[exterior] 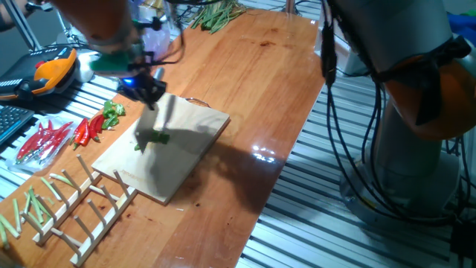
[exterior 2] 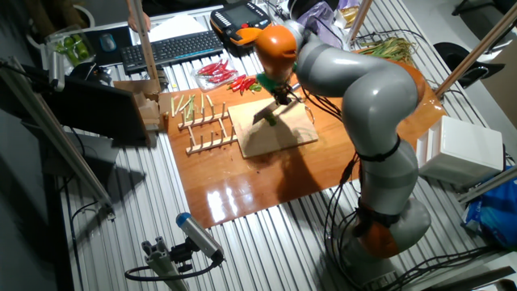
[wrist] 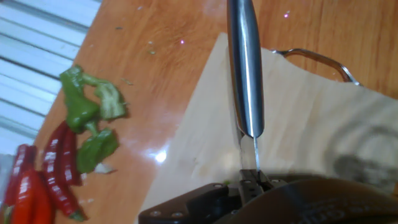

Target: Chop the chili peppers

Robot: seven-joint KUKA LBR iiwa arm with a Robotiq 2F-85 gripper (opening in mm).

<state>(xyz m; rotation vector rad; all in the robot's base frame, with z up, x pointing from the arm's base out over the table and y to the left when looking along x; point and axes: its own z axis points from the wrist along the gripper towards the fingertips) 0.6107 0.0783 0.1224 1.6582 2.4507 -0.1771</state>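
A small bright-green chili (exterior: 152,139) lies on the pale wooden cutting board (exterior: 193,152), near its left side. My gripper (exterior: 146,87) is above the board's far left corner, shut on a knife (exterior: 165,113) whose blurred blade slants down to the chili. In the hand view the gripper (wrist: 249,184) clamps the steel knife (wrist: 245,68), which points out over the board (wrist: 305,118); the chili on the board is hidden there. In the other fixed view the gripper (exterior 2: 279,98) holds the knife (exterior 2: 267,115) over the board (exterior 2: 283,136).
More green peppers (exterior: 112,115) (wrist: 87,112) and slender red chilies (exterior: 50,138) (wrist: 46,183) lie left of the board. A wooden rack (exterior: 82,205) with pale-green stalk sticks stands at the front left. Green stalks (exterior: 216,15) lie at the table's far end. A metal handle (wrist: 317,59) juts out behind the board.
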